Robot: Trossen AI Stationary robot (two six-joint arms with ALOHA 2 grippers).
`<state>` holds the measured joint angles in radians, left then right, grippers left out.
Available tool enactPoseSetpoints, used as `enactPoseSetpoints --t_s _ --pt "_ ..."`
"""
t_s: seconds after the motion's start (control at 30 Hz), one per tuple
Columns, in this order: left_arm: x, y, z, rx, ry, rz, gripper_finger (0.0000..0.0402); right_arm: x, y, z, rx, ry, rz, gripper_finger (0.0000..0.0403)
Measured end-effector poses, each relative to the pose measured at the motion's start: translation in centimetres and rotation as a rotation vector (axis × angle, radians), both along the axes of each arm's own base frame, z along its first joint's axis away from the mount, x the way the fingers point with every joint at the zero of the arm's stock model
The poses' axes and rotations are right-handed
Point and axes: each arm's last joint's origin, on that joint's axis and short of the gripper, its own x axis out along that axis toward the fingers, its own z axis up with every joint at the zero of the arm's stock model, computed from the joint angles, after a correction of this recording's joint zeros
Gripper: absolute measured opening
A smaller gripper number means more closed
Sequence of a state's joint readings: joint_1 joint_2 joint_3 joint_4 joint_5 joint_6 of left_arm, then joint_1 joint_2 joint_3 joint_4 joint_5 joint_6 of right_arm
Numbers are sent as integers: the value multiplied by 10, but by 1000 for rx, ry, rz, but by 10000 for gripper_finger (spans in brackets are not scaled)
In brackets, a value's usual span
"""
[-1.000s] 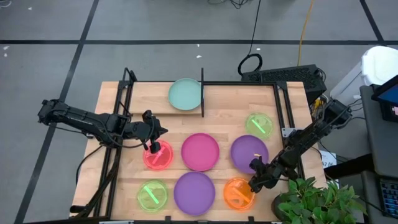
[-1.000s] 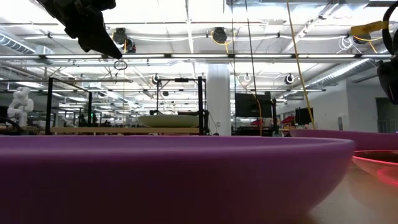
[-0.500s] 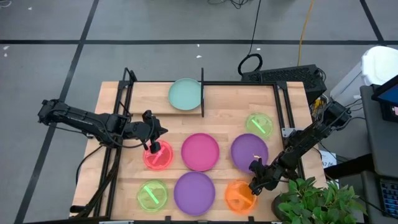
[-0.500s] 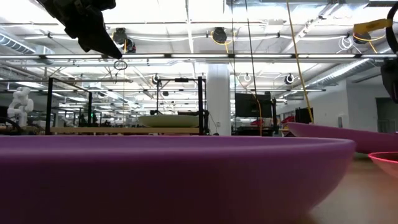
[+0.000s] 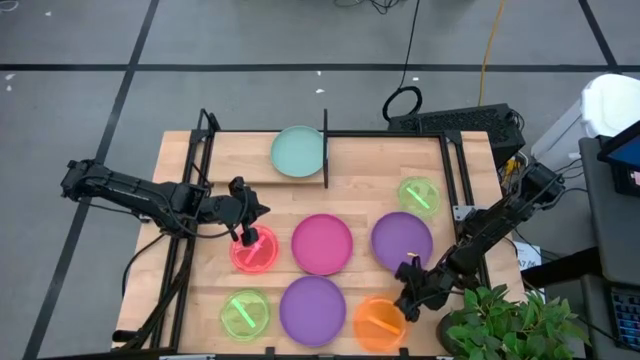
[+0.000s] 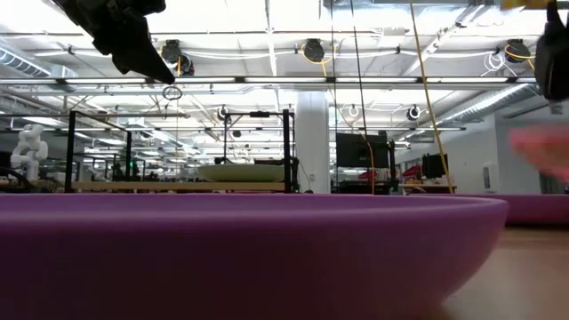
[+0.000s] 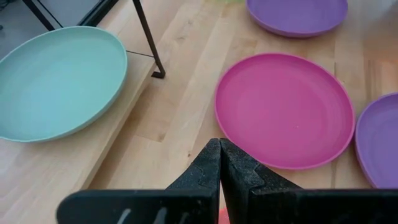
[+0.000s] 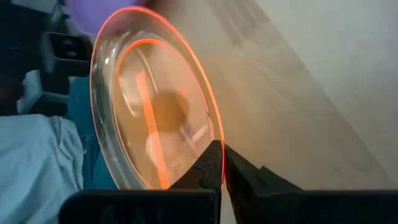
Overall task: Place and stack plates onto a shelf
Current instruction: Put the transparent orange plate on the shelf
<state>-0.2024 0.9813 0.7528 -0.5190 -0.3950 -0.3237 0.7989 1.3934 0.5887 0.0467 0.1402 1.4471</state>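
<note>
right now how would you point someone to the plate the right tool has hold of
Start at the wooden table and go to its front right corner beside the green plant. The right tool is shut on the rim of the orange plate there: small, see-through, the only orange one.

Readable text: none is to be made out in any view.
Labels, brands, numbers, signs: none can be read.

Overhead, table-level, two wrist cameras (all share tabletop (image 5: 200,290))
</note>
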Motion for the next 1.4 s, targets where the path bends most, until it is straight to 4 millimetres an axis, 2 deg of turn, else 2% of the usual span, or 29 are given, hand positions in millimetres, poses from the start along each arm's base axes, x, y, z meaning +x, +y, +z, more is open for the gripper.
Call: enactPoseSetpoints --t_s 0.27,0.43,0.73,0.9,1.13,1.27,1.4 --pt "2 0 2 23 -26 10 8 13 -7 32 -147 -238 5 0" --pt "6 0 8 52 -94 -8 8 19 -26 55 -340 -423 -63 0" --pt "11 0 16 118 -175 0 13 24 -57 89 -720 -631 -227 0" --pt "12 -1 19 124 -205 6 46 33 -68 103 -888 -716 -245 0" --pt "13 -8 22 182 -221 -68 127 43 -86 113 -1034 -742 -295 0" --pt "15 -19 28 262 -275 -169 167 50 -95 117 -1138 -734 -332 0" --pt "22 -33 32 345 -336 -245 181 58 -104 118 -1215 -735 -362 0"
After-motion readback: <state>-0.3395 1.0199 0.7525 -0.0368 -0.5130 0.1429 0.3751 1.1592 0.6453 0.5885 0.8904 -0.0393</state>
